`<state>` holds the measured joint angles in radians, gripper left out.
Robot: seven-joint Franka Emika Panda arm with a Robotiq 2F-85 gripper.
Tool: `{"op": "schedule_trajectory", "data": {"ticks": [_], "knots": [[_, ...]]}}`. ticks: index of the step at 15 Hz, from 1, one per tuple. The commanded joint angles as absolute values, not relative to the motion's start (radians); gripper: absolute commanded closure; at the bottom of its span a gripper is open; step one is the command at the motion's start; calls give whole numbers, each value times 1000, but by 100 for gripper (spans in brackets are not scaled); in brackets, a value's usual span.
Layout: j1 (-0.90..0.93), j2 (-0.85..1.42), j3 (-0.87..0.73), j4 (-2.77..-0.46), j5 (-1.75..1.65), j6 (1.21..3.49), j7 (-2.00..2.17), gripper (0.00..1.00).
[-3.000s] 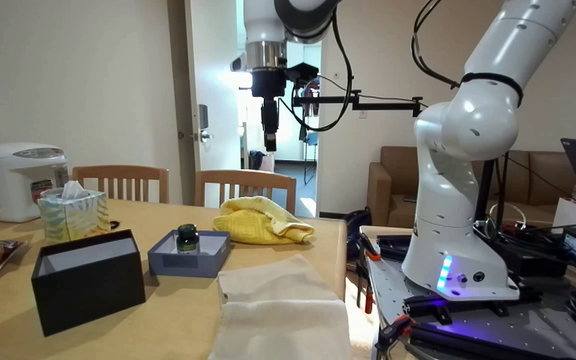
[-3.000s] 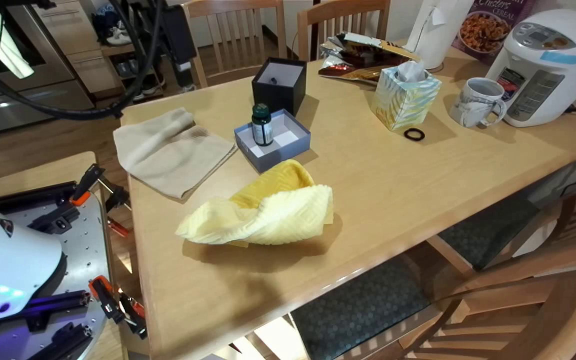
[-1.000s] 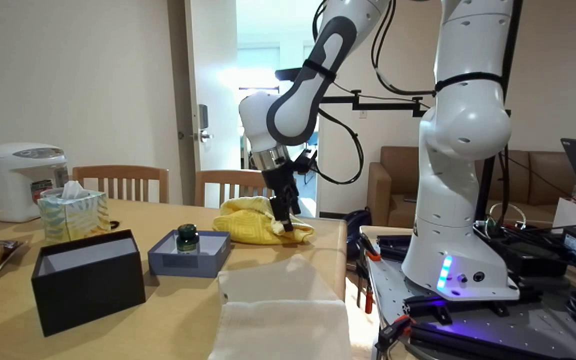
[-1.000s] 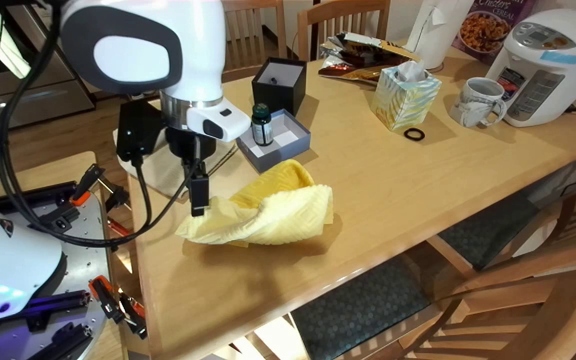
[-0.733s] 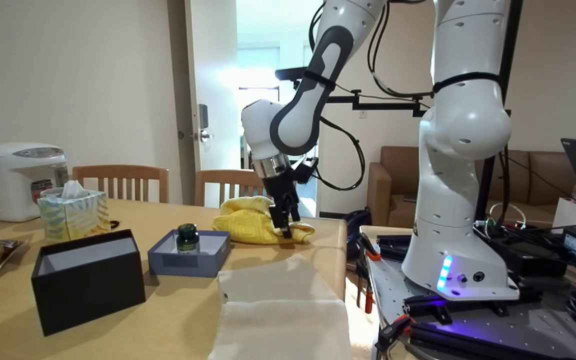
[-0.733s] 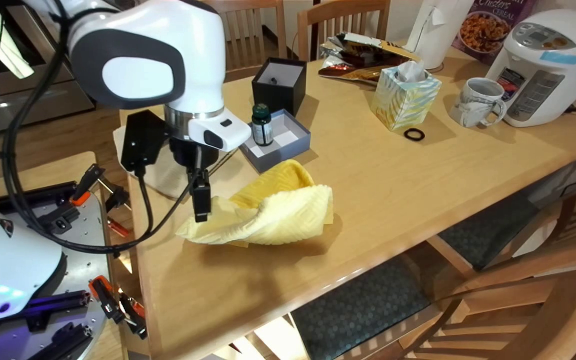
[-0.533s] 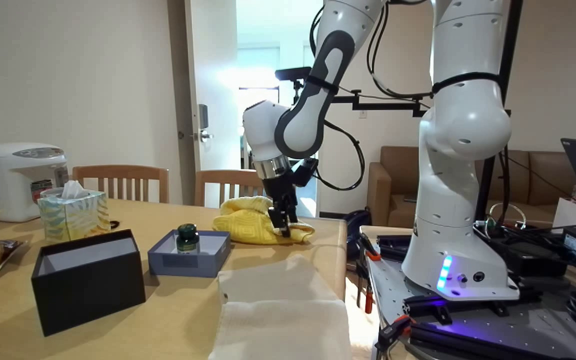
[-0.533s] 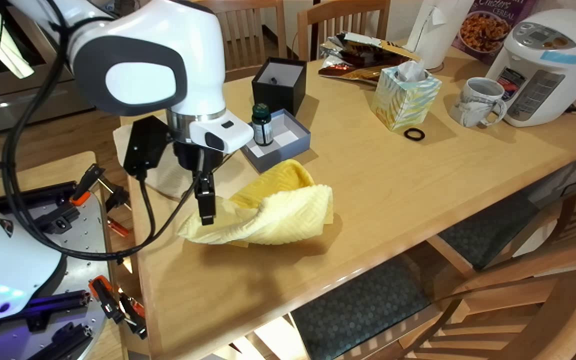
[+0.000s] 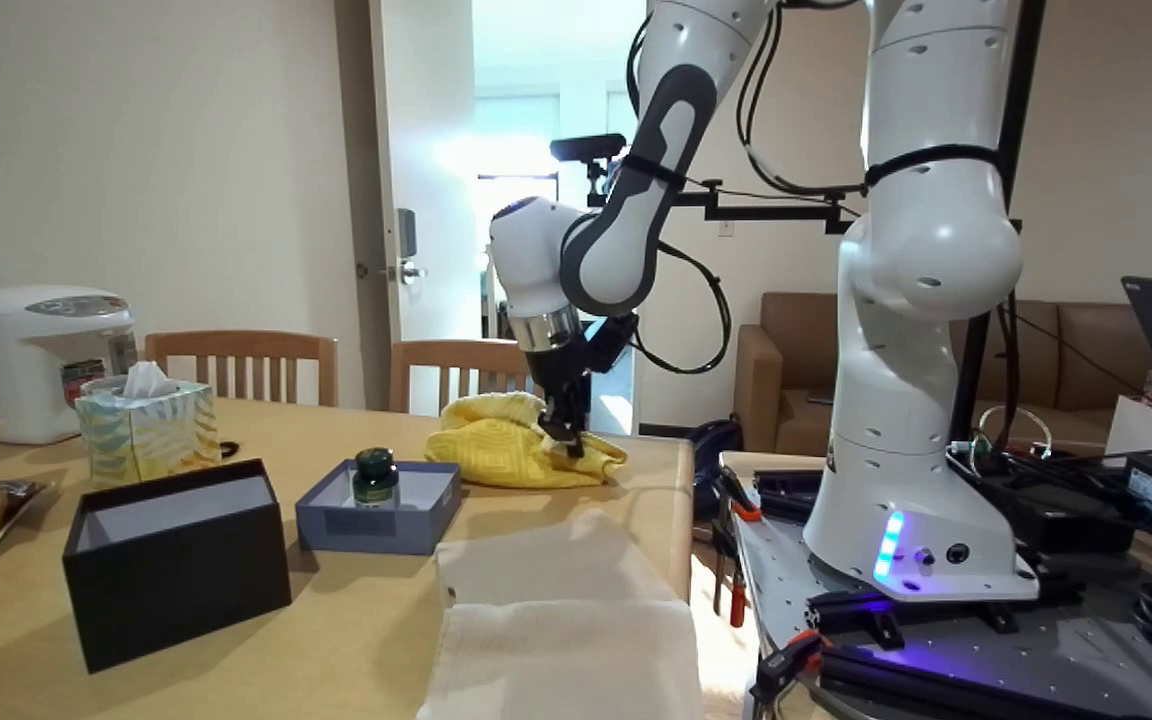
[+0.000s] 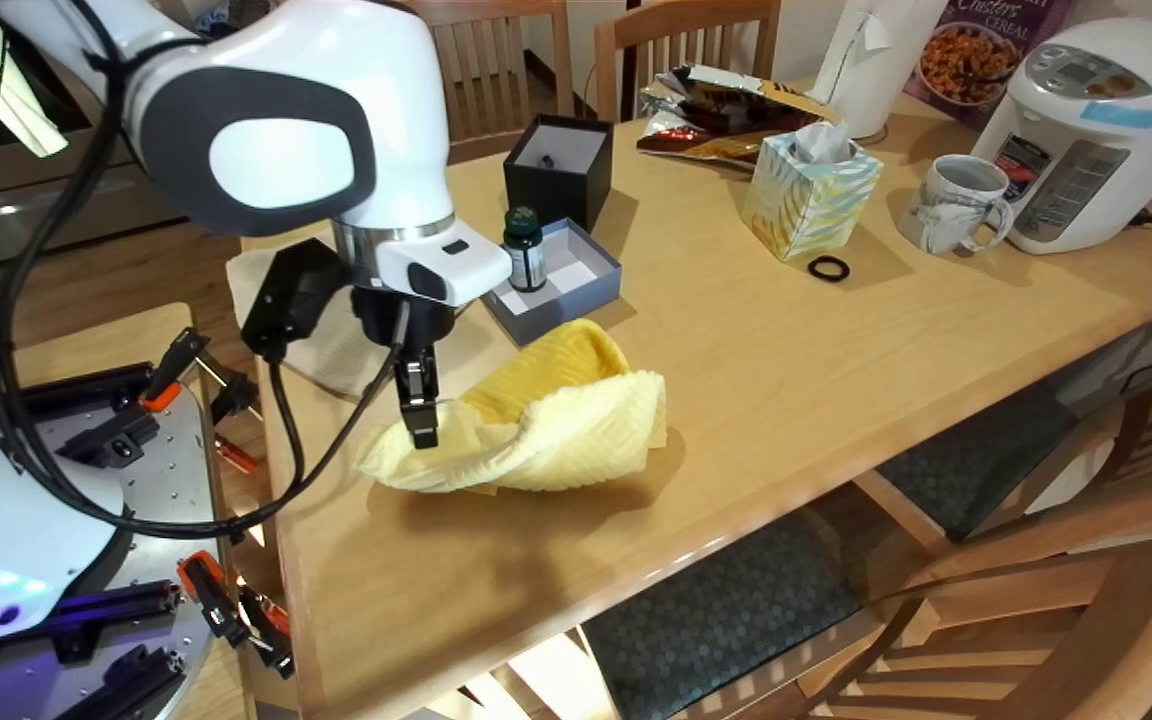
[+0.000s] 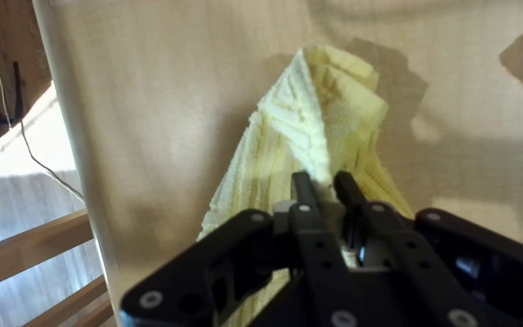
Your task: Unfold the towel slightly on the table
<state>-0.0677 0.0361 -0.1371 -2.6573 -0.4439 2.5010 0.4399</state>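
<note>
Currently, the towel [image 10: 576, 440] lies bunched on the table [image 10: 796, 380], near the edge facing the robot base [image 9: 876, 500]. The gripper [image 11: 323, 178] slants down to the towel's end nearest that edge; its jaws stand nearly together, pinching a narrow raised fold. Just beside the towel sits a shallow blue box [image 9: 371, 532] holding an upright bottle [image 9: 375, 480].

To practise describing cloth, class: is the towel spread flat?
No: the towel lies bunched on the table, with folds raised.
</note>
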Motion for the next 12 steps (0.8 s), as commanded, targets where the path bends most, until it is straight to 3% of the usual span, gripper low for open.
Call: {"op": "schedule_trajectory", "data": {"ticks": [1,12], "knots": [[-76,-44,-128,-2679,-434,2508,423,100],[-57,-334,-54,-2617,-286,2391,133,98]]}}
